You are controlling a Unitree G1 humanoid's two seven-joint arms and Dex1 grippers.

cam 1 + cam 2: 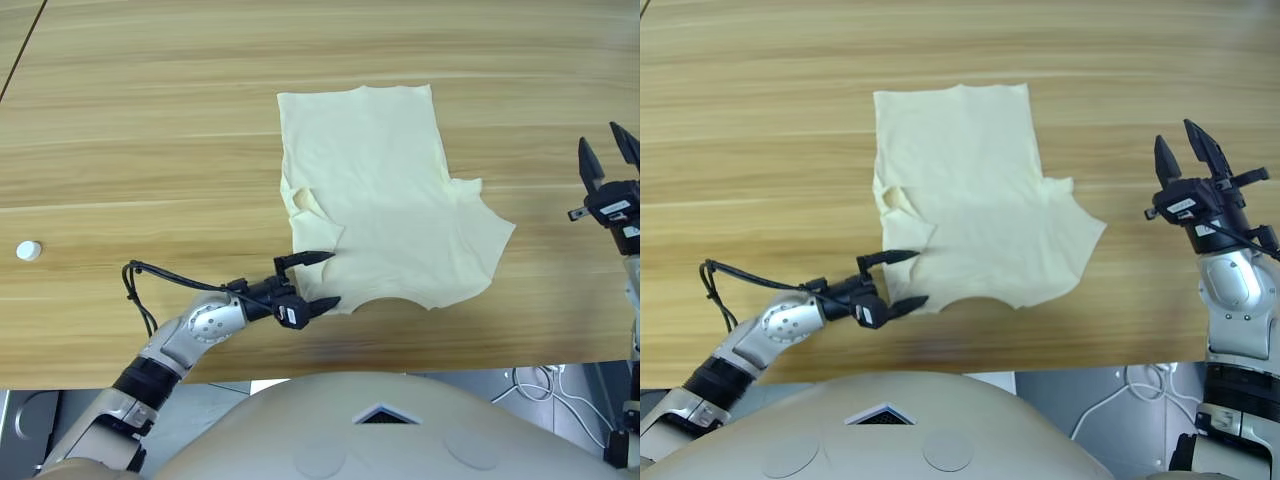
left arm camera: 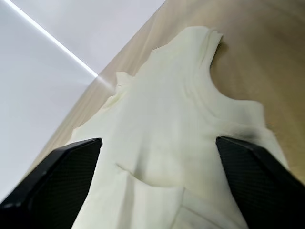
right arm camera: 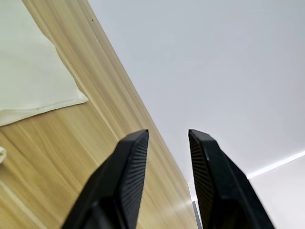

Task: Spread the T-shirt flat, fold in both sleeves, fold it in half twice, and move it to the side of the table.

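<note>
Worktop (image 1: 150,150) carries the T-shirt (image 1: 380,200), which lies mostly flat. The sleeve on my right is spread out and the one on my left is tucked in, with a rumpled fold.

My left gripper (image 1: 334,278) is open, its fingers straddling the T-shirt's left shoulder edge beside the collar. My right gripper (image 1: 599,133) is also open, raised well off to the T-shirt's right.

My worry is that closing the left gripper here pinches only the top layer or catches the rumpled tuck. Any pull would then drag the whole T-shirt askew and bunch it, rather than folding cleanly.

A small white cap (image 1: 29,250) sits far to the T-shirt's left, out of harm's way.

The T-shirt's long axis runs away from me, collar nearest and hem farthest, with the hem end leaning slightly left.
</note>
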